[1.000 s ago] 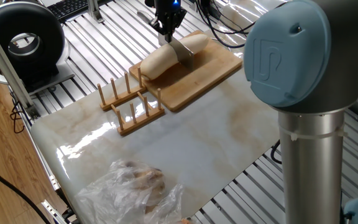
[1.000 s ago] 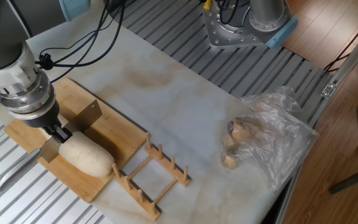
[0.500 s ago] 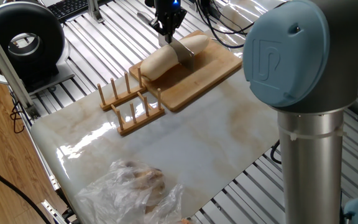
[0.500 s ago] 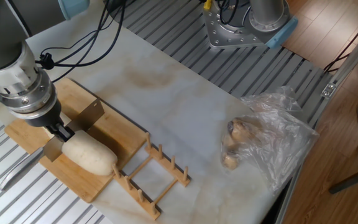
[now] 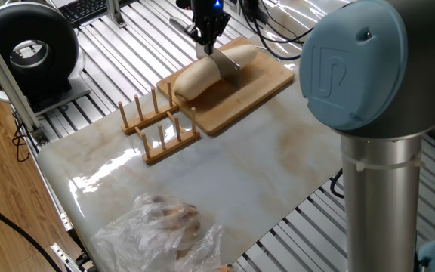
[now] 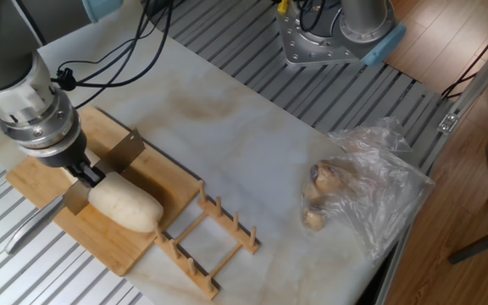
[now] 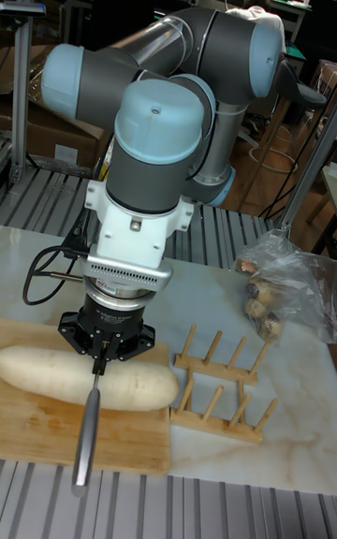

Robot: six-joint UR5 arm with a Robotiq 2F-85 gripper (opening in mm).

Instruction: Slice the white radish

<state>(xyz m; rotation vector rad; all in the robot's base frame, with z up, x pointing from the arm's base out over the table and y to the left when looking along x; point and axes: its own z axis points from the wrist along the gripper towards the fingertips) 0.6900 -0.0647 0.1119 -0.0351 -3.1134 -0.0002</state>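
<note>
The white radish (image 5: 199, 73) lies lengthwise on the wooden board (image 5: 249, 89), also seen as radish (image 6: 127, 204) and radish (image 7: 56, 373). My gripper (image 5: 211, 39) hangs right over its middle, shut on a knife. The metal blade (image 6: 115, 158) stands crosswise in the radish, and the knife handle (image 7: 86, 429) sticks out past the board's (image 7: 112, 445) edge. In the other fixed view the gripper (image 6: 88, 174) sits just behind the radish on the board (image 6: 151, 180). The tall view puts the gripper (image 7: 99, 357) right at the top of the radish. Whether the radish is cut through is hidden by the blade.
A wooden dish rack (image 5: 157, 125) stands against the board's end. A clear plastic bag (image 5: 165, 227) with brownish contents lies at the marble slab's near edge. The arm's grey base (image 5: 376, 166) rises at the right. A black round device (image 5: 29, 49) sits beyond the slab.
The gripper with the knife has shifted slightly along the board, the blade now tilted more, and the radish has slid a little with it.
</note>
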